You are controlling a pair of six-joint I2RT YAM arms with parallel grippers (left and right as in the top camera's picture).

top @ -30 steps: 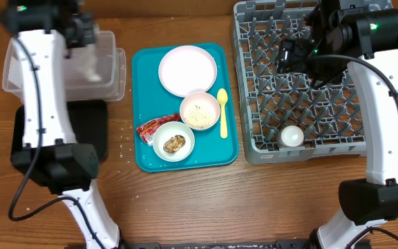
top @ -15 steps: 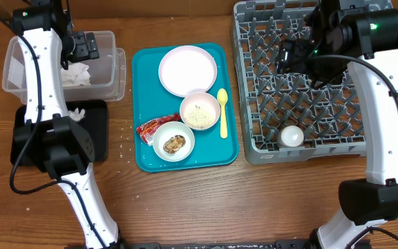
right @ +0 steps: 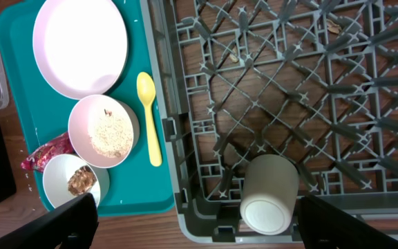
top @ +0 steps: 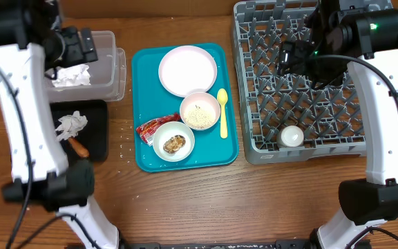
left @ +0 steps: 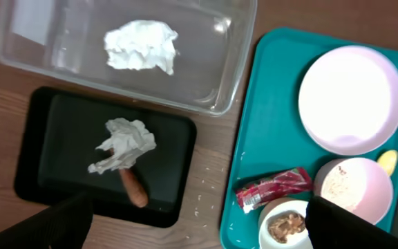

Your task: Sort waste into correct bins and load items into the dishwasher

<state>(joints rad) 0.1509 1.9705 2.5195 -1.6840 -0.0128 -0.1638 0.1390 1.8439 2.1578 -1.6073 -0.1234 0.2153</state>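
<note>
Above the clear tub at the table's left rear, the left gripper hangs with jaws spread wide and nothing between them. One crumpled napkin lies in the tub. A second napkin and a brown stick lie on the black tray just beside it. The red-and-white wrapper, likely waste to clear later, lies flat on the teal tray, well apart from that gripper and off to its right. It touches the small bowl of brown food and sits close to the rice bowl. A grab at something so thin could slide off the tray floor. Fingers closing could also knock either bowl, tipping rice or food onto the tray. The right gripper, jaws also apart and empty, hovers over the grey rack, where a white cup stands.
</note>
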